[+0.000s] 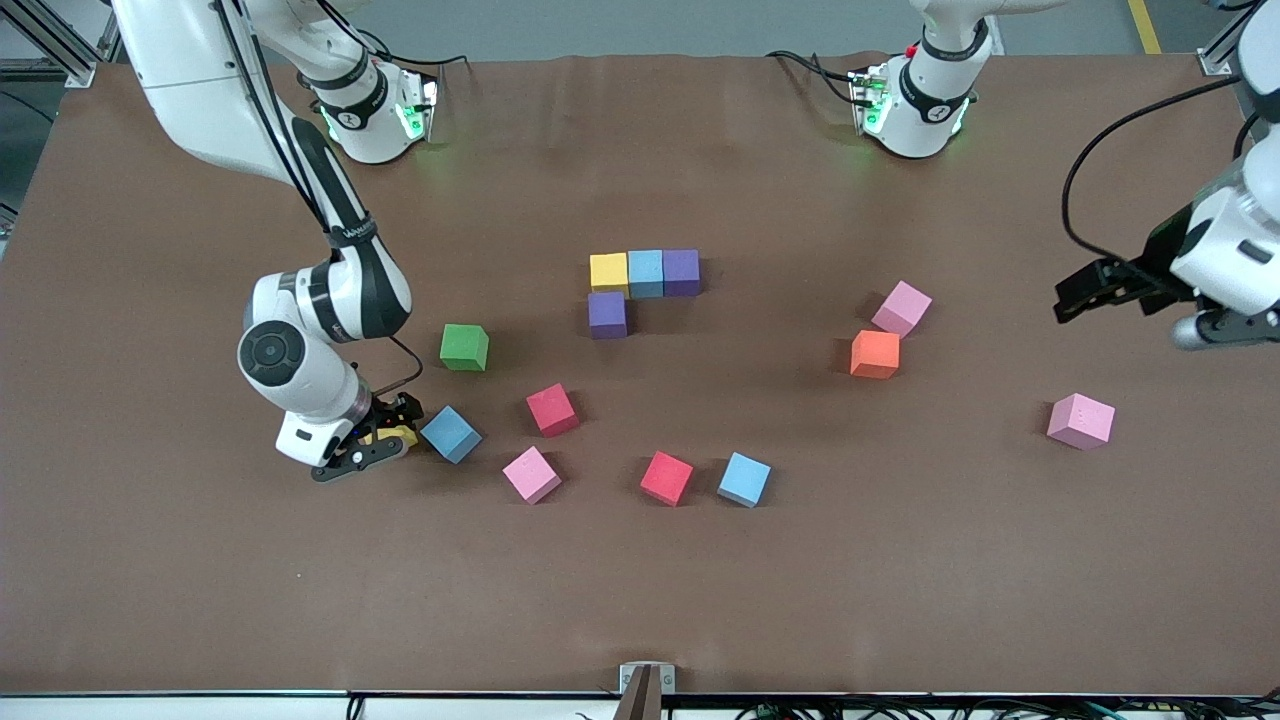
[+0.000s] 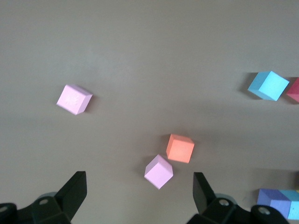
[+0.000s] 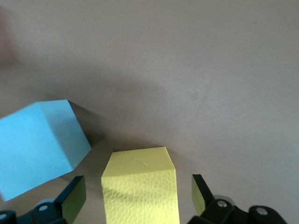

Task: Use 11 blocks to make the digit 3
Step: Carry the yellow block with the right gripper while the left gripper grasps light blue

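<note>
At lower left of the front view the right gripper (image 1: 385, 440) is low over the table (image 1: 640, 600), jaws wide open just above a yellow cube (image 1: 393, 436) without pinching it; the right wrist view shows that yellow cube (image 3: 140, 189) beneath the fingers with a blue cube (image 3: 39, 147) just beside it. Moving rightward across the frame: a green cube (image 1: 464, 347), the tilted blue cube (image 1: 450, 434), a red cube (image 1: 552, 410) and a pink cube (image 1: 531, 474). At centre the start of the digit 3 (image 1: 640, 285) stands: yellow, blue and purple cubes touching in a row, a second purple cube below the yellow. Lower centre lie another red cube (image 1: 666, 478) and a light blue cube (image 1: 744, 480). Right of centre an orange cube (image 1: 875, 354) sits just beside a pale pink cube (image 1: 901, 308); a third pink cube (image 1: 1080, 421) lies alone lower right. At the right edge the left gripper (image 1: 1085, 292) moves through the air over bare table, jaws wide open and empty. Count: two yellow, three blue, two purple, two red, three pink, one orange, one green. The cubes look light, matte and slightly soft, likely easy to pinch across two flat opposite faces
</note>
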Action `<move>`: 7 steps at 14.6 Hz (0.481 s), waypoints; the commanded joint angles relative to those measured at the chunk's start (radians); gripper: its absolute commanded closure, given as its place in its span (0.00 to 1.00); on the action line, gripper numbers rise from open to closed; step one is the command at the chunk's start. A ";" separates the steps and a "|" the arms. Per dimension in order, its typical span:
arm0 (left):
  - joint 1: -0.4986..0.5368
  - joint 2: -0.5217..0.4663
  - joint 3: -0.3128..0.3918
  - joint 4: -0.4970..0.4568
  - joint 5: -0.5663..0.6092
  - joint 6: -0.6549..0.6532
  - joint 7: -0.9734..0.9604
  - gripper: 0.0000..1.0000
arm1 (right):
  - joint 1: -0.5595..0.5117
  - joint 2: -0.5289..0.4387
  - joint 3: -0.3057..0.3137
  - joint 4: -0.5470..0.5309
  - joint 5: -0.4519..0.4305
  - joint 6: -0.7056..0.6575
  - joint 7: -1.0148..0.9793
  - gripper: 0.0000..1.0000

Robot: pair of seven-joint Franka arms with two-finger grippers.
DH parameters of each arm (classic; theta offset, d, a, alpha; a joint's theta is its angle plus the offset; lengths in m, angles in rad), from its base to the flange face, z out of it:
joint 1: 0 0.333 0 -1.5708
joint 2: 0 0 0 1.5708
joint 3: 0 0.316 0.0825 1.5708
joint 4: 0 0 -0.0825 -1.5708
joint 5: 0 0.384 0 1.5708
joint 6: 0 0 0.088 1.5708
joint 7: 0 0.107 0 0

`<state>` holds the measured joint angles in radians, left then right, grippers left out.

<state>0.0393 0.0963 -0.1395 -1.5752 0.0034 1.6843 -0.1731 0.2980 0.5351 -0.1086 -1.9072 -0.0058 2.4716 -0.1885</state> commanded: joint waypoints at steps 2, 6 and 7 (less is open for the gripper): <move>-0.009 0.083 -0.051 0.014 0.003 0.096 0.000 0.00 | -0.023 -0.004 0.013 -0.038 -0.010 0.033 -0.014 0.00; -0.056 0.224 -0.118 0.086 0.006 0.179 -0.005 0.00 | -0.030 -0.003 0.013 -0.038 -0.003 0.027 -0.009 0.61; -0.077 0.250 -0.117 0.087 0.009 0.224 -0.037 0.00 | -0.028 -0.004 0.013 -0.036 -0.003 0.023 -0.008 0.83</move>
<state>0.0005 0.2721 -0.2517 -1.5473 0.0034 1.8686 -0.1809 0.2868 0.5473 -0.1101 -1.9284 -0.0057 2.4961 -0.1890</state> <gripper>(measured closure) 0.000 0.220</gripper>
